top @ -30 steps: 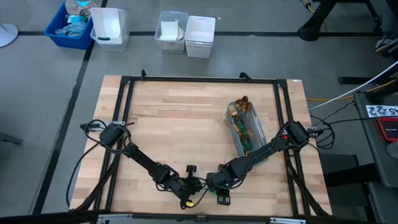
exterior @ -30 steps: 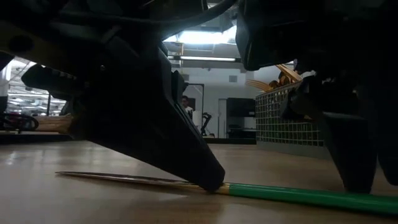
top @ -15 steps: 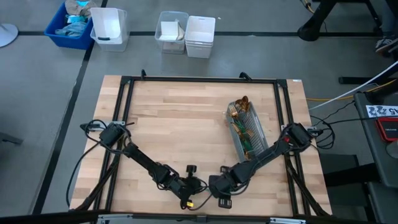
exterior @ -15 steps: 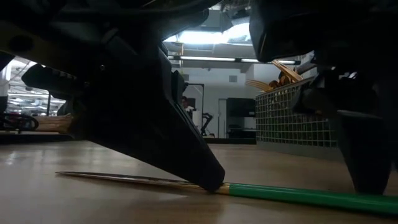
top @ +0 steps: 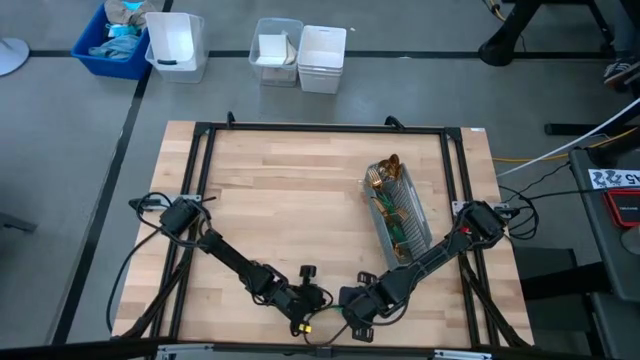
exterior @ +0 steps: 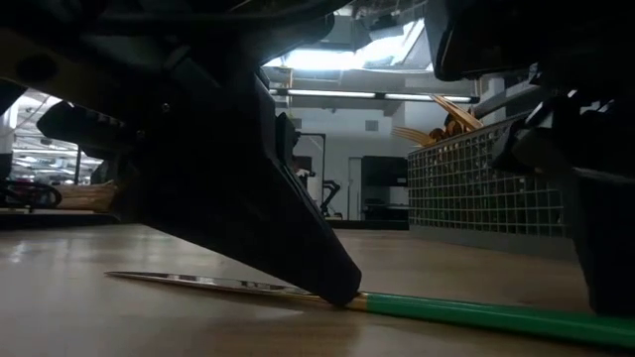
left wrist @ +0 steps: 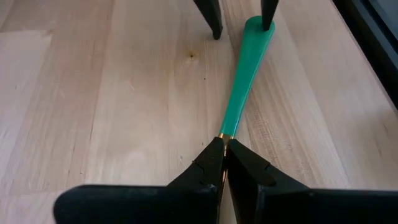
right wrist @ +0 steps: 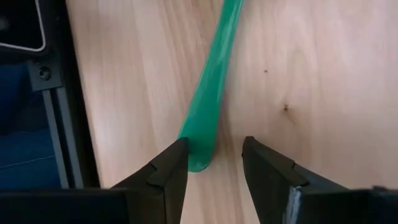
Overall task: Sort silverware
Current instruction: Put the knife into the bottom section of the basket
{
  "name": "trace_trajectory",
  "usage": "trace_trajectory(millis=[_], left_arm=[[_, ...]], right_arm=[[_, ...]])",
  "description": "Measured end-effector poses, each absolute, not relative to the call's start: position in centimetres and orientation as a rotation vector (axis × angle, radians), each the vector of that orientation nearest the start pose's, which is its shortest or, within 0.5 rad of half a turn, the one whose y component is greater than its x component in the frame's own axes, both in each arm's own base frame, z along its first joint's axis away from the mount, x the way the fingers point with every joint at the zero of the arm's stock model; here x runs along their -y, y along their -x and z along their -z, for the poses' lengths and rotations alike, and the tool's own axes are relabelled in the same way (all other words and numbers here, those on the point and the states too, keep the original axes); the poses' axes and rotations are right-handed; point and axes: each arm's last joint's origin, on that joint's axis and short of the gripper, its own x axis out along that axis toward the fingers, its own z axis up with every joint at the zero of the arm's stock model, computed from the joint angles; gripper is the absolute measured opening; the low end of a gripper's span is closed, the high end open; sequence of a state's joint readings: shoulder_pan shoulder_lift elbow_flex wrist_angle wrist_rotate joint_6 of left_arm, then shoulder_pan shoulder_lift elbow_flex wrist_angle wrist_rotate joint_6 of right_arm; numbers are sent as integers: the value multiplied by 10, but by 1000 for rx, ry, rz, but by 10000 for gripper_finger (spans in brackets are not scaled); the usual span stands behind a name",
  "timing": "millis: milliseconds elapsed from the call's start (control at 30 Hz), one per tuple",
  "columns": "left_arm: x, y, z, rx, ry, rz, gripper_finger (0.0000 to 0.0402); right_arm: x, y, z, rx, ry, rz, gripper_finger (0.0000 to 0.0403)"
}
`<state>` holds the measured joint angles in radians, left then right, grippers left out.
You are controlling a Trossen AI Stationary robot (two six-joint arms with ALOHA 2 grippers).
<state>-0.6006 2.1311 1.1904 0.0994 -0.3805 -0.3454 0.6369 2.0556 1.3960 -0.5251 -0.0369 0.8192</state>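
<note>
left jaws together on a knife (left wrist: 239, 102), blade hidden; right jaws apart astride its handle end

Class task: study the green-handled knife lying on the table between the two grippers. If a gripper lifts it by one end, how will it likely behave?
The knife looks thin and rigid, so it probably stays straight. Its handle looks glossy, so it may slip. It lies flat, so rolling seems unlikely. The left gripper is shut at its neck; the right gripper straddles the handle end, open.
</note>
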Motion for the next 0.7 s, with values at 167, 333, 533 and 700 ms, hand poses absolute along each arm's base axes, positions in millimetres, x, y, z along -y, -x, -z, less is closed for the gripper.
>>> trace_trajectory(millis=[167,333,533,700], left_arm=[[226,-349,-94,-763,-69,76,10],[226,-349,-94,-763,-69,76,10],[226,-349,-94,-763,-69,76,10],[225,-350,-94,-763,-15,52,10]], right_arm=[[-245,-329,-145,-1313,-365,-110,151],[-245,-328,-146,-1320,-381,-114,151],[-248,-326,-146,-1273,-343,-69,151],[-249,-326,-147,-1231,-314,-31,151]])
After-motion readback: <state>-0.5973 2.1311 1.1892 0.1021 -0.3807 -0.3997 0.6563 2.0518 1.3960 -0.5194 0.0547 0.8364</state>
